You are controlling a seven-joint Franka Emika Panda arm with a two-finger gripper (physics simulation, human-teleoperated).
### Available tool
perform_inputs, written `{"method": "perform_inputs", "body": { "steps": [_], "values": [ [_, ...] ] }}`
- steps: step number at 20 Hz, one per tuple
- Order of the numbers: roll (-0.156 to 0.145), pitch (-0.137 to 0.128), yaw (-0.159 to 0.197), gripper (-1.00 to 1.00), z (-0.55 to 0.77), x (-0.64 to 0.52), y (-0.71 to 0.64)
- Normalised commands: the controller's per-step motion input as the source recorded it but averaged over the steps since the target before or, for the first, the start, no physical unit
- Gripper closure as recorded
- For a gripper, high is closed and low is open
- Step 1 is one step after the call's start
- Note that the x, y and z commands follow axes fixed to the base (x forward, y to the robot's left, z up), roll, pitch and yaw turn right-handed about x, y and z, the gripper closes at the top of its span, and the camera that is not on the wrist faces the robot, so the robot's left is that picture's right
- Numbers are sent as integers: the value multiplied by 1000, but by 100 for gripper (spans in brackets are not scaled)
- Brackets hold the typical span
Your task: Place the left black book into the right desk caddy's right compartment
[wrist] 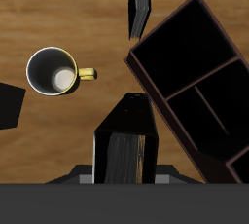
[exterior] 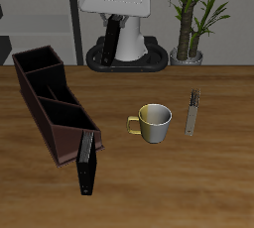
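My gripper [exterior: 116, 26] is shut on the left black book [exterior: 112, 42] and holds it on edge in the air at the table's back, in front of my base. In the wrist view the held book [wrist: 126, 152] fills the space between my fingers, with the gripper [wrist: 124, 175] around it. The right desk caddy [exterior: 40, 93], maroon-brown with black inner walls and several sections, lies diagonally on the table and also shows in the wrist view [wrist: 195, 82]. The held book is apart from the caddy, above and behind it.
The other black book [exterior: 87, 163] lies at the caddy's front end and shows in the wrist view [wrist: 141, 4]. A mug [exterior: 155, 123] with a yellow handle stands mid-table, a thin grey book [exterior: 192, 113] beside it. A potted plant [exterior: 193, 14] stands at the back.
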Motion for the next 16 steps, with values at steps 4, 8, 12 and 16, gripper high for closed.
{"method": "perform_inputs", "body": {
  "steps": [4,8,12,16],
  "values": [
    [-65,-26,-30,100,116,-348,-493],
    [-22,12,-21,100,-2,-274,-350],
    [-4,22,-25,100,59,-262,-450],
    [-5,17,19,100,73,-252,-403]
  ]
}}
